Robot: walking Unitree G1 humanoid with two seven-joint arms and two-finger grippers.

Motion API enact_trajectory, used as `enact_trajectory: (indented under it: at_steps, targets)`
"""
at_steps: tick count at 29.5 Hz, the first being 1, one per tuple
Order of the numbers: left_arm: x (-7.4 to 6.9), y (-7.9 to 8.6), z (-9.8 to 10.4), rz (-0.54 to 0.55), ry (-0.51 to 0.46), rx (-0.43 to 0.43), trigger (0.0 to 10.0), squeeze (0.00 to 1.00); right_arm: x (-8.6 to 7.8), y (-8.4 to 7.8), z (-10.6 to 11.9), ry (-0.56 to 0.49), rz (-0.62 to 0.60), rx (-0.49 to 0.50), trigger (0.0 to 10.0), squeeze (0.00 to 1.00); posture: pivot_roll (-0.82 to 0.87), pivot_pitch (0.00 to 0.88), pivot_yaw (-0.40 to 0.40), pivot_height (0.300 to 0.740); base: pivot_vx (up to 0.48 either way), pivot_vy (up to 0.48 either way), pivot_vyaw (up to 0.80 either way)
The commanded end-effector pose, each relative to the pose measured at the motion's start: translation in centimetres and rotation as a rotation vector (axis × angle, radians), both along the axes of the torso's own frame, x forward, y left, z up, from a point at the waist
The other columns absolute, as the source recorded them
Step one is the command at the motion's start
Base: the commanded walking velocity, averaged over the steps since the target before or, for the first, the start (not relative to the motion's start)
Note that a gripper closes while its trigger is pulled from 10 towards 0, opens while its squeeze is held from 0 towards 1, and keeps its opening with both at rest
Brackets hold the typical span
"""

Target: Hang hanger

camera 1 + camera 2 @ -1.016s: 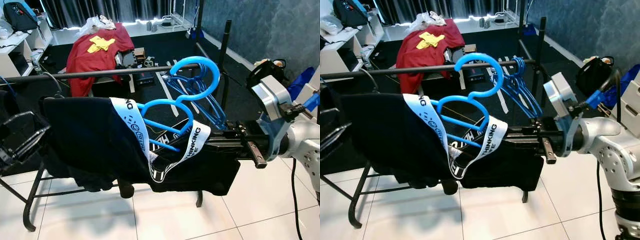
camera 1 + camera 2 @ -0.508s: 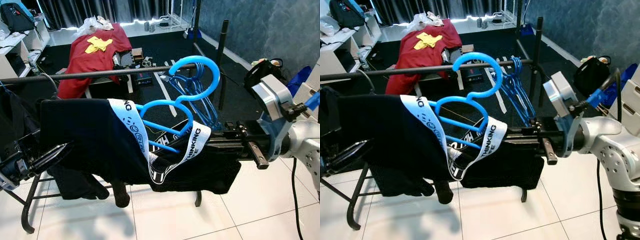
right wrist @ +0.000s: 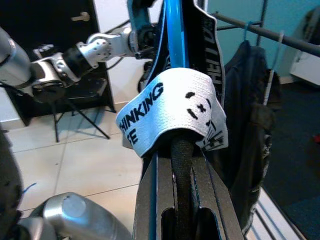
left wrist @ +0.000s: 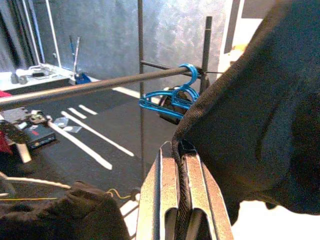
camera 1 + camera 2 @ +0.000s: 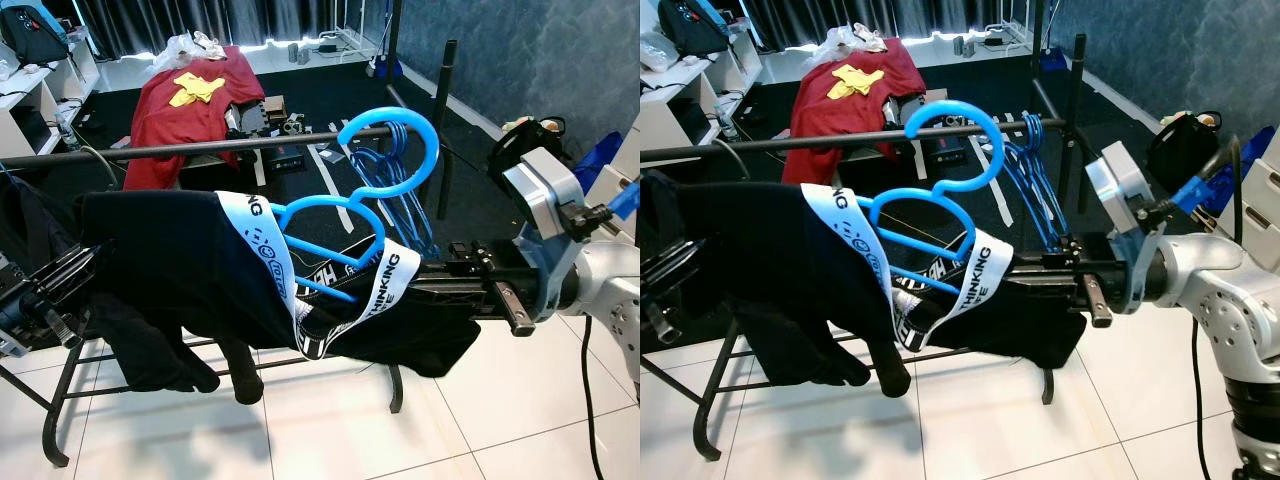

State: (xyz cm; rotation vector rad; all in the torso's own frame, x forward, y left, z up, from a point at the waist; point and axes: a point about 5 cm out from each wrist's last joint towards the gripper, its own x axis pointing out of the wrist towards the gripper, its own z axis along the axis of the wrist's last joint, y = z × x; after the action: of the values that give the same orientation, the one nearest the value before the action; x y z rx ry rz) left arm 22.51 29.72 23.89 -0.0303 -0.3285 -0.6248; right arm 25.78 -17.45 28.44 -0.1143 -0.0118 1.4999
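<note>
Hanger is riding just above my right hand, black garment draped on it, hook beside the rail. Right hand is clenching collar and hanger; left hand is pinching the hem. I'm holding the hook by the rail, keeping fabric taut.

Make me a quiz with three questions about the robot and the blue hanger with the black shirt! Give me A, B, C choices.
1. Where is the hook of the blue hanger?
A. by the black rail
B. on the floor
C. on the red cloth

2. What colour is the shirt on that hanger?
A. yellow
B. black
C. green

3. What is the left gripper doing?
A. hanging open
B. pinching the shirt's edge
C. holding a cup

Answers: 1 A, the hook sits up at the rail. 2 B, it is black with a white printed collar band. 3 B, the left wrist view shows the fabric edge between its fingers.
</note>
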Motion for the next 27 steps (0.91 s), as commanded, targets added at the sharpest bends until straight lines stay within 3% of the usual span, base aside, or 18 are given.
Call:
enact_trajectory:
  at_steps: [1, 8, 10, 11, 14, 17, 18, 21, 24, 25, 27]
  targets:
    - [0.0, 0.8, 0.1, 0.06, -0.023, -0.017, 0.0, 0.0, 0.2, 0.2, 0.2, -0.028, -0.015, -0.001, 0.0, 0.0, -0.12, 0.044, 0.042, 0.74, 0.0, 0.0, 0.0]
    - [0.3, 1.1, 0.6, 0.104, -0.054, -0.029, 0.0, 0.0, 0.7, 0.1, 0.1, -0.033, -0.059, -0.001, 0.0, 0.0, -0.12, 0.044, 0.042, 0.74, 0.0, 0.0, 0.0]
    - [0.7, 2.7, 2.4, 0.254, -0.166, -0.123, 0.0, 0.0, 2.1, -0.4, -2.3, 0.01, -0.188, -0.137, 0.0, 0.0, -0.12, 0.045, 0.039, 0.74, 0.0, 0.0, 0.0]
    - [0.7, 2.7, 2.4, 0.254, -0.166, -0.123, 0.0, 0.0, 2.1, -0.4, -2.3, 0.01, -0.188, -0.137, 0.0, 0.0, -0.12, 0.045, 0.039, 0.74, 0.0, 0.0, 0.0]
    - [0.7, 4.6, 4.2, 0.39, -0.266, -0.243, 0.0, 0.0, 2.4, -0.6, -4.5, 0.053, -0.23, -0.251, 0.0, 0.0, -0.12, 0.046, 0.038, 0.74, 0.0, 0.0, 0.0]
    - [0.7, 5.2, 4.7, 0.431, -0.293, -0.283, 0.0, 0.0, 2.2, -0.5, -5.0, 0.064, -0.22, -0.28, 0.0, 0.0, -0.12, 0.048, 0.039, 0.74, 0.0, 0.0, 0.0]
    - [0.7, 6.0, 5.0, 0.496, -0.303, -0.316, 0.0, 0.0, 1.9, -0.3, -5.4, 0.076, -0.2, -0.289, 0.0, 0.0, -0.12, 0.047, 0.038, 0.74, 0.0, 0.0, 0.0]
    - [0.8, 6.9, 4.9, 0.572, -0.292, -0.336, 0.0, 0.0, 1.7, -0.1, -5.4, 0.079, -0.179, -0.275, 0.0, 0.0, -0.12, 0.048, 0.038, 0.74, 0.0, 0.0, 0.0]
    - [1.4, 9.0, 2.8, 0.801, -0.162, -0.316, 0.0, 0.0, 1.2, 0.0, -4.3, 0.065, -0.142, -0.186, 0.0, 0.0, -0.12, 0.049, 0.04, 0.74, 0.0, 0.0, 0.0]
    - [1.7, 9.5, 1.6, 0.87, -0.094, -0.273, 0.0, 0.0, 1.1, -0.1, -3.8, 0.059, -0.134, -0.154, 0.0, 0.0, -0.12, 0.051, 0.043, 0.74, 0.0, 0.0, 0.0]
    - [1.8, 9.7, 0.8, 0.914, -0.054, -0.244, 0.0, 0.0, 1.0, -0.1, -3.5, 0.053, -0.129, -0.139, 0.0, 0.0, -0.12, 0.051, 0.043, 0.74, 0.0, 0.0, 0.0]
